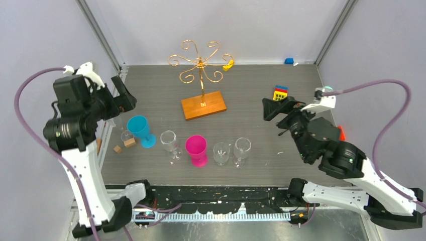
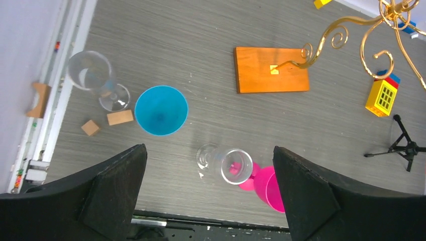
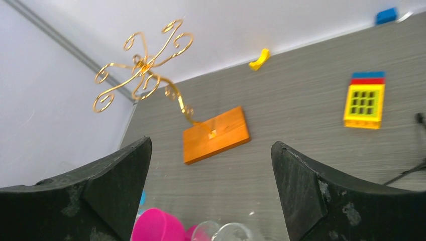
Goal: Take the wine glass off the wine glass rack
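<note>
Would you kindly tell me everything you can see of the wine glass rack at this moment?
The wine glass rack is a thin gold wire tree. A slim central post stands upright on a rectangular orange-brown wooden base, and curled scroll arms fan out from its top. It looks like shiny metal on smooth wood. It stands toward the back middle of the grey table, with its base flat and slightly askew. No glass hangs from any arm, and only the table touches it.

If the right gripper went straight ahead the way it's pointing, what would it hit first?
Probably the gold arms of the wine glass rack, which sits centred in front of the open right gripper. Depth is unclear, though.
</note>
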Controlling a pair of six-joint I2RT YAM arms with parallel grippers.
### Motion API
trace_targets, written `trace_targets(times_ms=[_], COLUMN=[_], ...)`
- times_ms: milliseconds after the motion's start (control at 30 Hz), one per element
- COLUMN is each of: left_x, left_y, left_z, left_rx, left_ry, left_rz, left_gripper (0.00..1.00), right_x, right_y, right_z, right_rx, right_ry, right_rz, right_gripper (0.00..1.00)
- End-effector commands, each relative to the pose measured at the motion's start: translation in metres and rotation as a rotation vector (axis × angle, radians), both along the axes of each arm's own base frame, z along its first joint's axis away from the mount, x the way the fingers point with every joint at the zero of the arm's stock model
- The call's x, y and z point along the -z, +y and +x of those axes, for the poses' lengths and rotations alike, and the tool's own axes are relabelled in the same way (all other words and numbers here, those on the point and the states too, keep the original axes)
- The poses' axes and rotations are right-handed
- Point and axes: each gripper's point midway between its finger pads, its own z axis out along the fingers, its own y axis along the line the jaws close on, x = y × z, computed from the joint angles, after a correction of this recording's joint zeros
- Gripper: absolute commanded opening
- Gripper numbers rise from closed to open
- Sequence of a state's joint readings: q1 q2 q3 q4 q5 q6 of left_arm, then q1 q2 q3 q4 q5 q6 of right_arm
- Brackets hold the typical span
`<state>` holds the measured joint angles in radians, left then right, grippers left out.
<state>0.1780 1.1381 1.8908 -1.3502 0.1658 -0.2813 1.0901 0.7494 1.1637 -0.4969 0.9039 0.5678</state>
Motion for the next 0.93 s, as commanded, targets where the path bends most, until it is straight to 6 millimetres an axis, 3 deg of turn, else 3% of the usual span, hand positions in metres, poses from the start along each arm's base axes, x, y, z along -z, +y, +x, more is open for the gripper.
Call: trace_targets(times_ms=[0,167,367,600,900], left_x=[-0.018,-0.025,-0.033,-0.046,-0.046], left_y=[0.016,0.014,0.011,0.008,0.006], left_z=[-0.029,-0.067,-0.105,-0.117,-0.120], left_rx=[-0.088,-0.095,-0.115,-0.115,-0.092], left_ry=[-0.114,-0.213,-0.324,-0.402,-0.401], left_rz=[0.098,0.150,0.182,0.190,0.194], left_gripper=[1.00,1.00,1.00,1.00,1.00], right_x=[-0.022,-0.039,-0.053,-0.068,-0.068], right_y=[-0.058,-0.091,-0.117,-0.133,-0.138], right_z=[-0.007,-0.017,-0.029,-0.039,-0.042], right_rx=[0.149,0.196,0.207,0.189,0.191], right_ry=[-0.053,-0.118,-0.197,-0.266,-0.268], right_rz=[-0.076,-0.084,-0.036,-0.010,0.010], right_gripper=[0.94,0.94,0.94,0.94,0.94])
